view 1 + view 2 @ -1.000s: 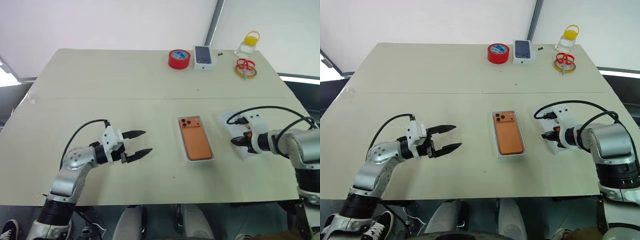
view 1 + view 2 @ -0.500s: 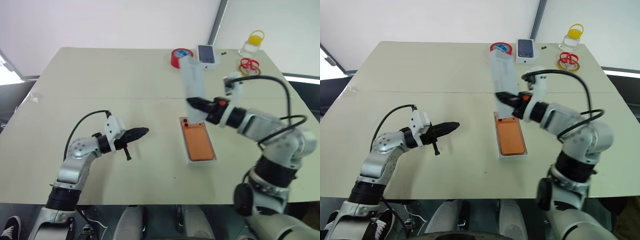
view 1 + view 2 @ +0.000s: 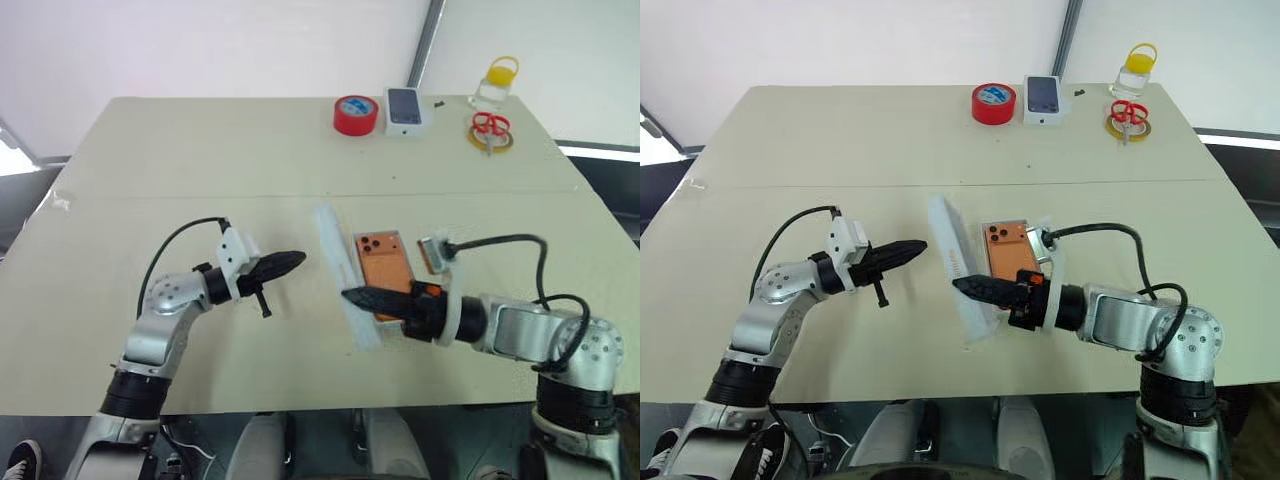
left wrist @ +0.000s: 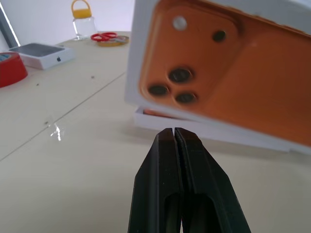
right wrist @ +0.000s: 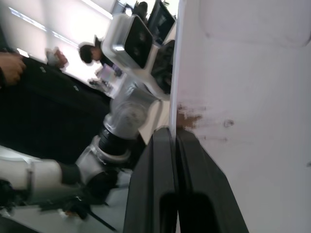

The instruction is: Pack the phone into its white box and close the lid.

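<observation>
Your right gripper has swung the pinched lid left of the phone | left gripper now clenched empty | phone sits in the white box, lid not yet on.

- Phone: orange, camera side up, lying flat in the box.
- Box: shallow, white, mid-surface.
- Lid: white, tilted on edge just left of the box.

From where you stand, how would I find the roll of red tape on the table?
Look to the far edge of the table, a little right of its middle. The red tape roll lies flat there, just left of a small white box with a phone picture. It is the only red ring with a blue centre.
</observation>
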### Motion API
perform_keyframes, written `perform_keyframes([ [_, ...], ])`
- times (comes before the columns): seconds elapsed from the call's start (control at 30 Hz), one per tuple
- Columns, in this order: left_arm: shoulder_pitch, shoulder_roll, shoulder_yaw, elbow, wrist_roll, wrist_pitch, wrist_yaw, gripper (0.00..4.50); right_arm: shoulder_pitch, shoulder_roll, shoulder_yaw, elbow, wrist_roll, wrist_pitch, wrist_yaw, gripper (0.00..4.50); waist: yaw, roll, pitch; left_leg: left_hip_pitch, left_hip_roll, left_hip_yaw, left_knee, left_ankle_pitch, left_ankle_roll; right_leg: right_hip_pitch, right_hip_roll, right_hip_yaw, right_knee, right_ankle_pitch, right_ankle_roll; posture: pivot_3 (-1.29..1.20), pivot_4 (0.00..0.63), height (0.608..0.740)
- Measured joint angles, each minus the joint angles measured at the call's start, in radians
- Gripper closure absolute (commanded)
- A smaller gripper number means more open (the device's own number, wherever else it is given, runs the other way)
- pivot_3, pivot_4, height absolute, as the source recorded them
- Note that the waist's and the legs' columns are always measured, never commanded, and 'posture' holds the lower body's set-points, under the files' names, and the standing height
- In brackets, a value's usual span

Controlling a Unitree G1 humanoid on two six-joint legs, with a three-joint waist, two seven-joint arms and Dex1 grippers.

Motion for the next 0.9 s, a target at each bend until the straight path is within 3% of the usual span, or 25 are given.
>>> perform_keyframes([
  [0.3,0.017,-0.010,-0.059,-0.047,0.015,0.039,0.014,4.40,-0.052,-0.071,0.171,0.144,0.064,-0.223,-0.163,4.50,0.006,0.000,0.000,0.000,0.000,0.000,0.001,0.000,0.000,0.001,0.001,0.000,0.000,0.000,0.001,0.00,0.150,0.740],
  [0.57,-0.005,-0.080,-0.125,-0.015,0.072,0.083,0.087,4.40,-0.073,-0.077,0.195,0.209,0.003,-0.269,-0.130,4.50,0.008,0.000,0.000,0.000,0.000,0.000,0.001,0.000,0.001,0.001,0.001,0.000,-0.001,0.000,0.002,0.00,0.150,0.740],
  [0.67,-0.023,-0.097,-0.147,-0.001,0.088,0.083,0.094,4.50,-0.065,-0.108,0.181,0.232,0.005,-0.259,-0.098,3.54,0.018,0.000,0.000,0.000,0.000,0.000,0.002,0.000,0.000,0.001,0.001,0.000,-0.001,0.000,0.001,0.00,0.150,0.740],
  [0.83,-0.082,-0.134,-0.170,0.047,0.107,0.080,0.087,4.50,-0.051,-0.183,0.151,0.262,-0.074,-0.243,-0.038,1.04,0.028,0.000,0.000,0.000,0.000,0.000,0.002,0.000,0.001,0.002,0.001,0.000,-0.001,-0.001,0.001,0.00,0.150,0.740],
  [0.9,-0.105,-0.150,-0.180,0.066,0.109,0.076,0.086,4.50,-0.045,-0.232,0.134,0.246,-0.147,-0.241,0.027,1.04,0.028,0.000,0.000,0.000,0.000,0.000,0.002,0.000,0.001,0.002,0.001,0.000,-0.001,-0.001,0.001,0.00,0.150,0.740],
])
